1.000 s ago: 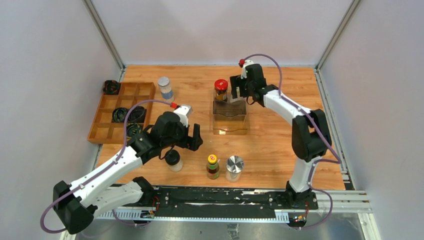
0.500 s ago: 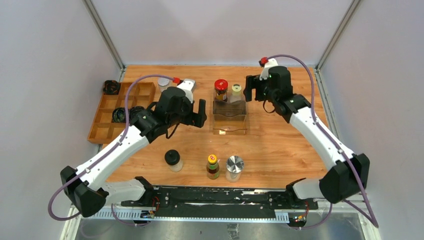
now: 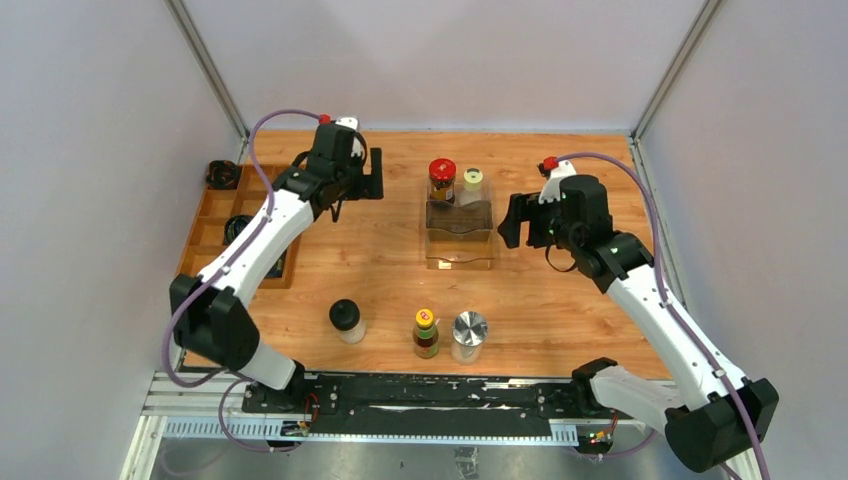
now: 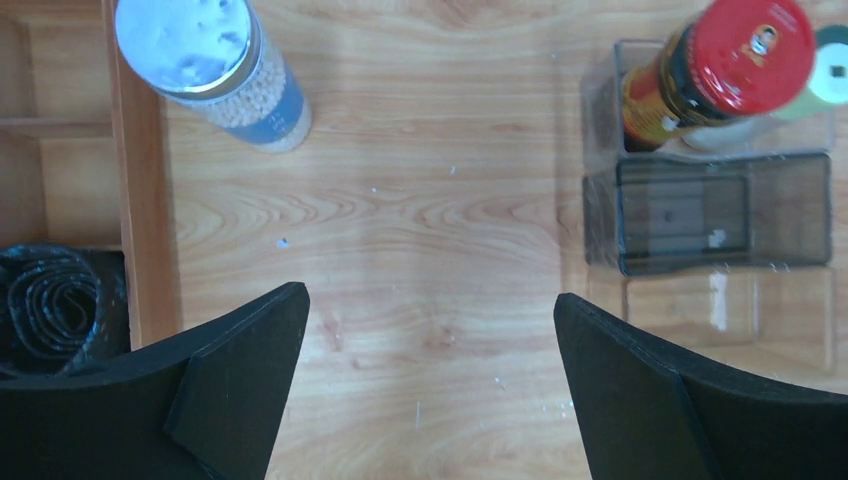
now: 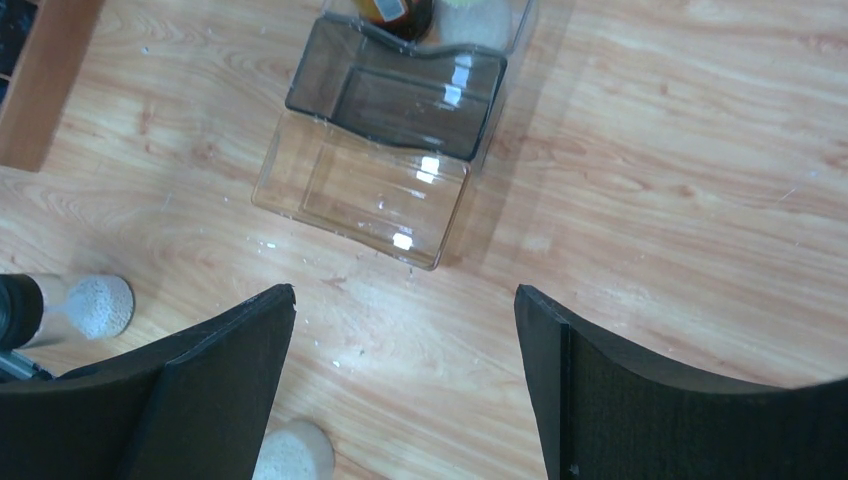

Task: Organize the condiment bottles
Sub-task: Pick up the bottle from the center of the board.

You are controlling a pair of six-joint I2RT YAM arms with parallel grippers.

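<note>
The red-lidded dark jar and the yellow-capped shaker stand side by side in the far section of a clear stepped organizer; both also show in the left wrist view. The black-capped jar, the yellow-capped brown sauce bottle and the silver-lidded jar stand near the front edge. The blue-labelled jar stands beside the wooden tray and is hidden under my left arm in the top view. My left gripper is open and empty just short of it. My right gripper is open and empty to the right of the organizer.
The wooden compartment tray lies at the far left with black coiled bundles in it, and another bundle lies in its back-left compartment. The black-capped jar shows at the left edge of the right wrist view.
My left arm swung from beside the black-capped jar to the far left by the blue-labelled jar. My right gripper drew back from the organizer, and the shaker now stands beside the red-lidded jar.
</note>
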